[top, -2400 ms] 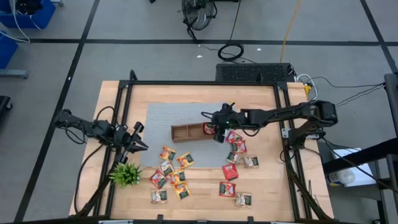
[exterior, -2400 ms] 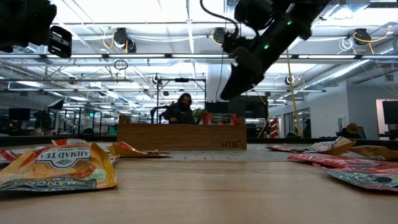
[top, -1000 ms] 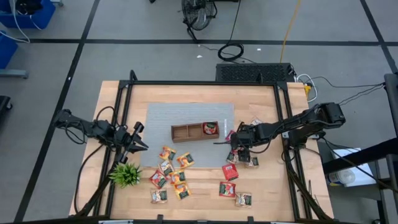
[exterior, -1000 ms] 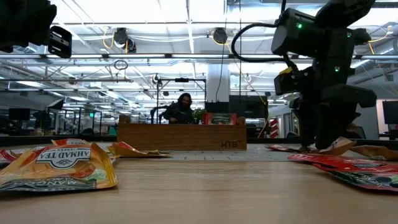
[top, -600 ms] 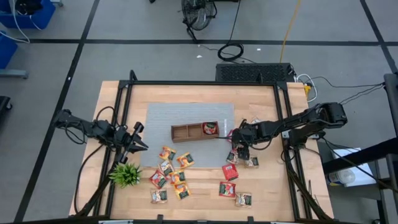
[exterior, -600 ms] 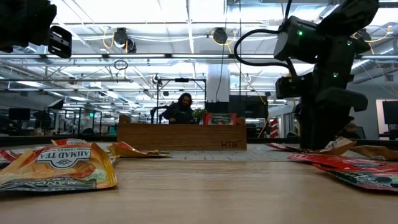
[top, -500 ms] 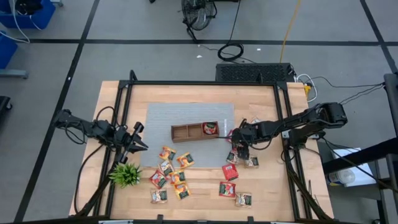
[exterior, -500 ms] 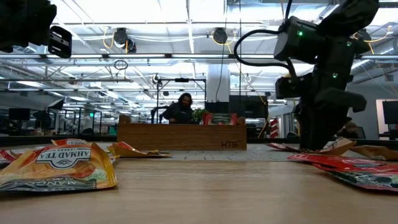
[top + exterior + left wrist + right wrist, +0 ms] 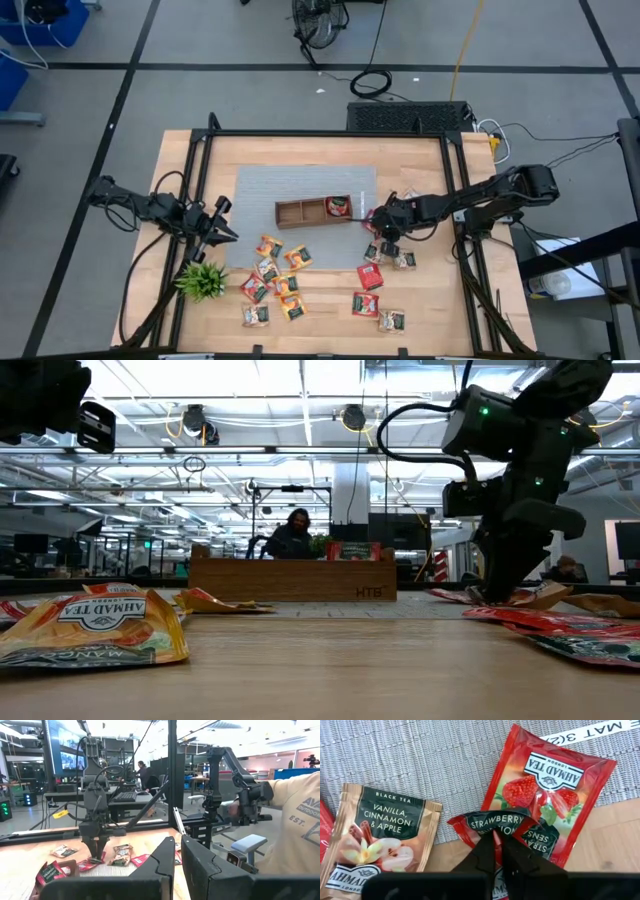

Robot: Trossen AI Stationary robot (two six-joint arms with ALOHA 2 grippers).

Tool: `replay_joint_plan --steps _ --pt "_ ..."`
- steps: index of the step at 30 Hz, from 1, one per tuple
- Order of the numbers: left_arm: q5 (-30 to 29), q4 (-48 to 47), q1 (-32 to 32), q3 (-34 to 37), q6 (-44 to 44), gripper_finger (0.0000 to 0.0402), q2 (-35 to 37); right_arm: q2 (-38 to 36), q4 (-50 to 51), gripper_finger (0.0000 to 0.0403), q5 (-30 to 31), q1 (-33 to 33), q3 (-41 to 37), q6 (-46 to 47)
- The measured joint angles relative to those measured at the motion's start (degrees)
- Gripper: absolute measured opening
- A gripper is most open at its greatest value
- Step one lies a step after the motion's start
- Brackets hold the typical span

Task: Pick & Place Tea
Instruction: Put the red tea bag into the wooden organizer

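Small tea sachets lie scattered on the table, one group near the front left [image 9: 275, 280] and one at the right [image 9: 385, 255]. My right gripper [image 9: 381, 229] points steeply down among the right group, shut on a red strawberry sachet [image 9: 492, 822] at the grey mat's edge. A second red strawberry sachet [image 9: 550, 780] and a vanilla-apple sachet [image 9: 382, 832] lie flat beside it. The brown wooden tray [image 9: 300, 212] on the mat has a red sachet [image 9: 338, 206] in its right compartment. My left gripper [image 9: 226, 226] waits shut at the table's left, touching nothing. My right gripper pinches the red strawberry sachet between its two fingertips at a buckled-up ridge of its printed face [image 9: 496, 831]. The fingers come from above, slanting down. The rest of the sachet lies on the table, with one corner [image 9: 545, 839] over the neighbouring red sachet.
A small green plant [image 9: 202, 280] stands at the front left corner. A black frame [image 9: 205, 150] borders the wooden table. The grey mat [image 9: 270, 190] has bare room left of and behind the tray. People sit in the room beyond the table [image 9: 290, 535].
My right gripper has sunk a little onto the sachets at the mat's right edge, and its fingers, partly open earlier, have shut there. The left arm has kept still.
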State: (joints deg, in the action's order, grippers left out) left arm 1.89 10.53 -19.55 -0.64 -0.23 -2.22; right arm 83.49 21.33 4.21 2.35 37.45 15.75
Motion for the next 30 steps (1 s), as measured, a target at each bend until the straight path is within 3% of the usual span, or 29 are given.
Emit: replay_joint_plan --steps 5,10,13,21,30 --pt "0.00 0.00 0.00 0.00 0.00 0.0035 -0.02 -5.12 1.64 0.0004 0.55 0.04 1.43 1.32" --pt "0.02 0.02 0.00 0.00 0.00 0.0035 -0.02 -9.65 -7.93 0.0003 4.86 1.73 2.31 3.04" --pt "0.00 -0.03 0.00 0.00 0.00 0.0035 -0.02 -9.00 -18.97 0.0002 7.58 2.92 2.40 2.89" --pt "0.00 0.02 0.01 0.00 0.00 0.0035 -0.02 4.87 -49.73 0.0001 15.51 3.14 2.48 -3.44" --pt "0.01 0.00 0.00 0.00 -0.01 0.0035 -0.01 18.57 -67.38 0.0001 17.00 -0.77 2.47 -4.91"
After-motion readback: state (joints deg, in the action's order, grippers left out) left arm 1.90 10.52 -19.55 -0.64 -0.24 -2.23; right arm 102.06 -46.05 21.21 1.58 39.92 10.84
